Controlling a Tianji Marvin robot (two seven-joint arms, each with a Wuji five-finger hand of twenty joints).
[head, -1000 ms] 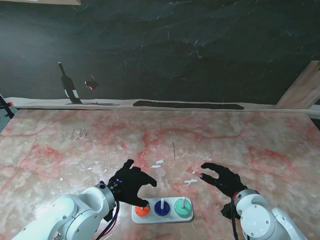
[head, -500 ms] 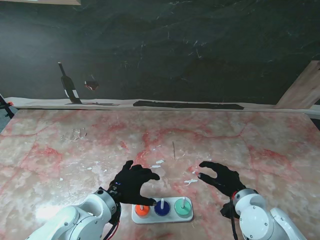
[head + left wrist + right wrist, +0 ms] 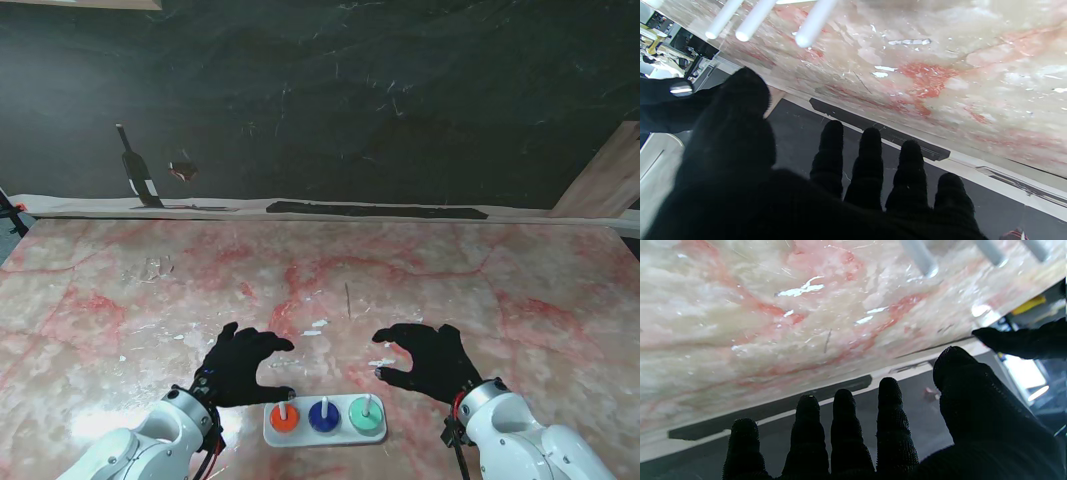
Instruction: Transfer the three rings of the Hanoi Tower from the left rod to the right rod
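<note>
The white Hanoi base (image 3: 325, 433) lies near the table's near edge with three white rods. An orange ring (image 3: 284, 420) sits on the left rod, a blue ring (image 3: 323, 417) on the middle rod, a green ring (image 3: 365, 413) on the right rod. My left hand (image 3: 243, 364) hovers open just left of and beyond the orange ring, holding nothing. My right hand (image 3: 425, 358) is open beyond and to the right of the green ring, also holding nothing. The three rod tips (image 3: 743, 35) show in the left wrist view, and rod tips (image 3: 927, 268) in the right wrist view. The rings are out of both wrist views.
The pink-veined marble table (image 3: 480, 290) stretches away to a dark wall. A dark strip (image 3: 375, 210) lies along the table's far edge. White flecks (image 3: 382, 363) dot the surface just beyond the base. A wooden board (image 3: 605, 175) leans at the far right.
My left hand has drawn back to the left, off the orange ring's rod, with nothing in it. My right hand has shifted left, closer to the base.
</note>
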